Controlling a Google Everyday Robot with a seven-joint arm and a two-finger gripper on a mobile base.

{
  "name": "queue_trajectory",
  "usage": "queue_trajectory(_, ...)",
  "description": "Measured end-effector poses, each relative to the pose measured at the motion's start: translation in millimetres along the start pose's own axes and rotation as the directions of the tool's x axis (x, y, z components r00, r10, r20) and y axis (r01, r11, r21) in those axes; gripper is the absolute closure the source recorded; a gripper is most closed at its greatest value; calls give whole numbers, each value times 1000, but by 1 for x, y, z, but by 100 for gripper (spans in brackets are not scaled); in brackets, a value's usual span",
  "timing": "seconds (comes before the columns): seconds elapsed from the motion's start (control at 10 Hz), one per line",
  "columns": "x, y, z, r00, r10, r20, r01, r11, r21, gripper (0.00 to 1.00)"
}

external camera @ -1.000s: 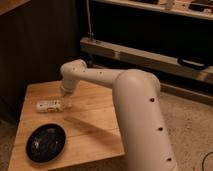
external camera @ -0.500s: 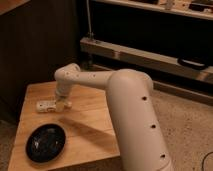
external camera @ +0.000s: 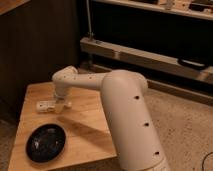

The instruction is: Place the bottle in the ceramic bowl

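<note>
The bottle [external camera: 46, 105] lies on its side on the table [external camera: 85, 125], apart from the ceramic bowl [external camera: 46, 143]. My tool [external camera: 61, 106] sits spread at the bottle's arm-side end, gripping nothing. If I close off-centre, the bottle may roll away.

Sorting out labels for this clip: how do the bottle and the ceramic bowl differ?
The bottle is white; the ceramic bowl is glossy black. The bottle is a small cylinder lying on its side; the bowl is round, shallow and wider. The gripper is down at the bottle, while the bowl sits apart, nearer the camera. Both rest on the wooden table.
</note>
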Motion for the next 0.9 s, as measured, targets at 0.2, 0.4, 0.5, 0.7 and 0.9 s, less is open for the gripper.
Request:
queue_trajectory(0.2,3,-3,6,1000,10,-6,-10,1000,5,35)
queue_trajectory(0.4,1,-4,15,1000,11,-15,-11,1000,-2,35)
queue_trajectory(0.5,1,-4,19,1000,16,-18,-16,1000,-9,35)
queue_trajectory(0.7,-2,-3,25,1000,14,-19,-14,999,-30,49)
queue_trajectory(0.9,-5,-1,23,1000,4,-27,-5,999,-47,70)
